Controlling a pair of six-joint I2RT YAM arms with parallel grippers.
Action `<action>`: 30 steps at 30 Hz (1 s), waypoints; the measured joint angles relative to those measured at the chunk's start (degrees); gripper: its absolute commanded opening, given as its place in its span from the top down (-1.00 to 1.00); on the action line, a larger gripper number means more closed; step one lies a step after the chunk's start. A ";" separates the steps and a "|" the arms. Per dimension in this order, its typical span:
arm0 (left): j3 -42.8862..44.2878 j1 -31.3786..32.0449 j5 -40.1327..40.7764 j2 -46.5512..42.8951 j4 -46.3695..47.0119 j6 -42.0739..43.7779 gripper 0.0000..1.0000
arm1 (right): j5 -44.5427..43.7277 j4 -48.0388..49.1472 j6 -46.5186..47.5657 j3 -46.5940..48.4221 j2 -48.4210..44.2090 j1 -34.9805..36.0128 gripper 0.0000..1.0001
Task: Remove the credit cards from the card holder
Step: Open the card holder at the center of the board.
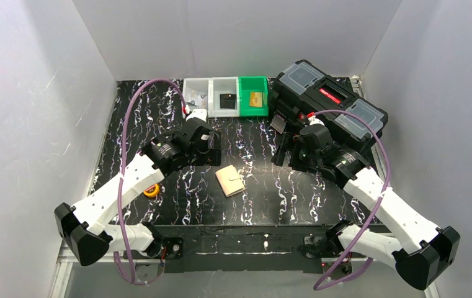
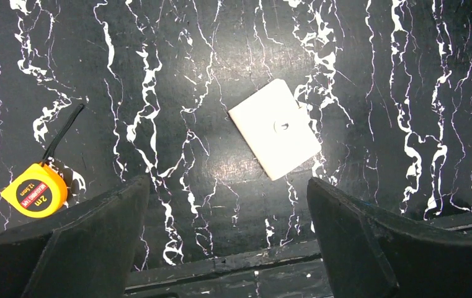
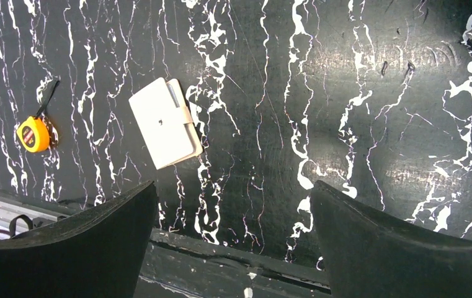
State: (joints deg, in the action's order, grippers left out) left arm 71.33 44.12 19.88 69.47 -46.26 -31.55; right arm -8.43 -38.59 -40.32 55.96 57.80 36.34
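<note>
The card holder (image 1: 230, 181) lies flat in the middle of the black marbled table, folded closed with its snap tab down. It looks cream-white in the left wrist view (image 2: 275, 128) and in the right wrist view (image 3: 164, 122). The credit cards do not show at it. My left gripper (image 1: 207, 144) hovers up and to the left of the holder, open, with nothing between its black fingers (image 2: 226, 183). My right gripper (image 1: 283, 148) hovers up and to the right of the holder, also open and empty (image 3: 234, 184).
A yellow tape measure (image 1: 152, 190) lies left of the holder near the front edge (image 2: 35, 189) (image 3: 33, 133). At the back stand two white bins (image 1: 197, 94) and a green bin (image 1: 262, 85) holding a tan-gold flat item. A large black toolbox (image 1: 329, 105) fills the back right.
</note>
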 measured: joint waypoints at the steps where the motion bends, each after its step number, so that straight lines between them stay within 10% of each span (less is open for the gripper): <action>1: 0.13 0.00 0.22 0.17 -0.02 -0.04 -0.99 | 0.00 0.11 -0.07 0.00 0.26 0.00 -0.99; 30: 3.54 0.00 2.95 3.52 -3.93 -0.66 -0.99 | 3.93 1.33 0.98 0.15 1.84 0.15 -0.99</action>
State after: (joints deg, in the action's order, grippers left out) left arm 74.87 44.12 22.83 72.99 -50.19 -32.21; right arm -4.49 -37.26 -39.33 56.12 59.64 36.49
